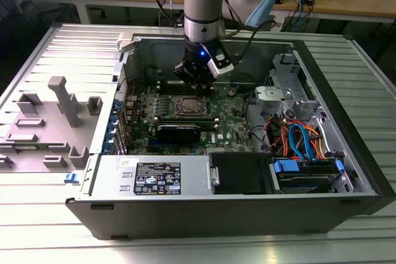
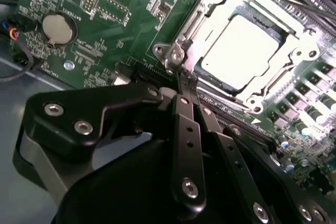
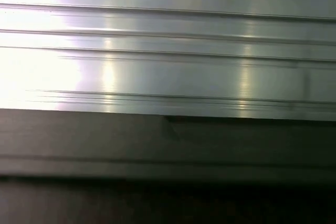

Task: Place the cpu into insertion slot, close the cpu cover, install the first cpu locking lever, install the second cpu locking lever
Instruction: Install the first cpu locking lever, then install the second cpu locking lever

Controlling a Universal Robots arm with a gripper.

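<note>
Directly below the gripper (image 1: 199, 86), in the exterior view, sits the insertion slot (image 1: 189, 106) on the green motherboard (image 1: 232, 122) inside the open computer case (image 1: 346, 171). The arm comes down near-vertical from above, wrist over the board's far edge, tool pointing straight down at the socket's rim, a pose that suits working the latch hardware rather than carrying a part.

In the second wrist view, the gripper (image 2: 185, 80) has its fingers pinched together, nothing visibly between them, tips at the socket's corner. Just beyond the tips, the cpu (image 2: 239, 51) lies flat in the slot with the cpu cover (image 2: 191, 35) framing it, apparently lowered.

The first wrist view faces ribbed metal tabletop (image 3: 168, 51).
</note>
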